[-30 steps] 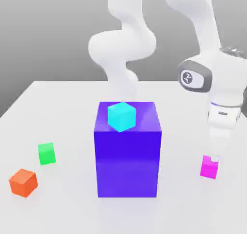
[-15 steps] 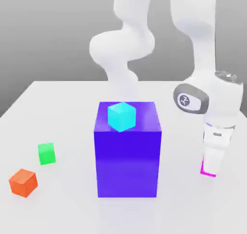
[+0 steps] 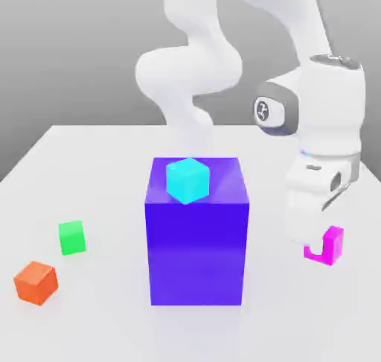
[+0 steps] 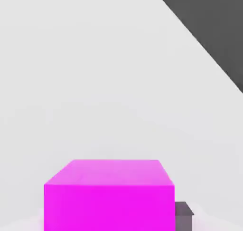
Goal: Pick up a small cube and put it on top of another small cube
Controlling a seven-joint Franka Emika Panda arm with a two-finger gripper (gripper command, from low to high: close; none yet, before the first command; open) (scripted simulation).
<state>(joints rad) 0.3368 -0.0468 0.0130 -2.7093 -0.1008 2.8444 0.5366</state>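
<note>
The big blue-purple block (image 3: 196,252) stands upright on the worktop (image 3: 111,331), its front face toward the exterior view. Near the block, on the exterior view's left, sits the orange cube (image 3: 36,283), turned cornerwise. A little farther back, between the orange cube and the block's far edge in depth, is the green cube (image 3: 72,237), apart from both and with its top bare. Off to the block's other side, on the exterior view's right, the gripper (image 3: 324,244) is closed to the width of the magenta cube (image 3: 337,244) and has hold of it; whether the cube touches the worktop I cannot tell. The cyan cube (image 3: 187,180) rests on top of the block. Behind the block rises the white arm (image 3: 190,74).
</note>
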